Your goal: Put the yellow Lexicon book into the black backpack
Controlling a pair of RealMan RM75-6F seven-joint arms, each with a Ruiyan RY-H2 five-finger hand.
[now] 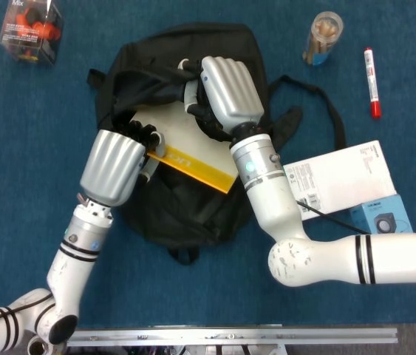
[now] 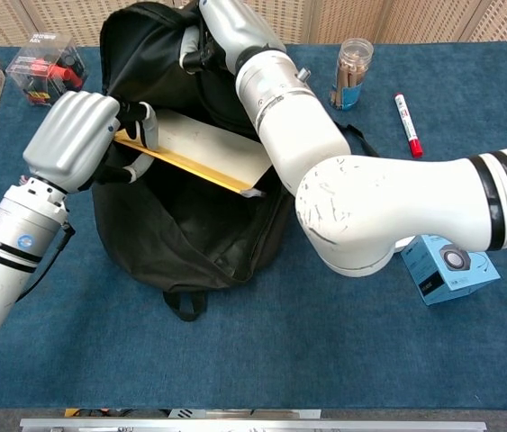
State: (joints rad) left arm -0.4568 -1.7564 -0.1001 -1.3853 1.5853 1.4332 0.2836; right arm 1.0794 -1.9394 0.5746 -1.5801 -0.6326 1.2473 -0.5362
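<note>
L robot hand, frame centre-left, fingers curled round the near end of the yellow Lexicon book, pinching it. Book runs out from that hand toward lower right of head view; long axis diagonal, upper-left to lower-right, far end pointing into the black backpack opening, part inside. R robot hand, upper centre, grips the bag's upper flap, holding the mouth wide. L hand nearer the book; next push prob. along that axis.

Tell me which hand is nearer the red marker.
Right. The right hand holds the backpack rim open, closer to the marker; the left hand grips the book farther away.
</note>
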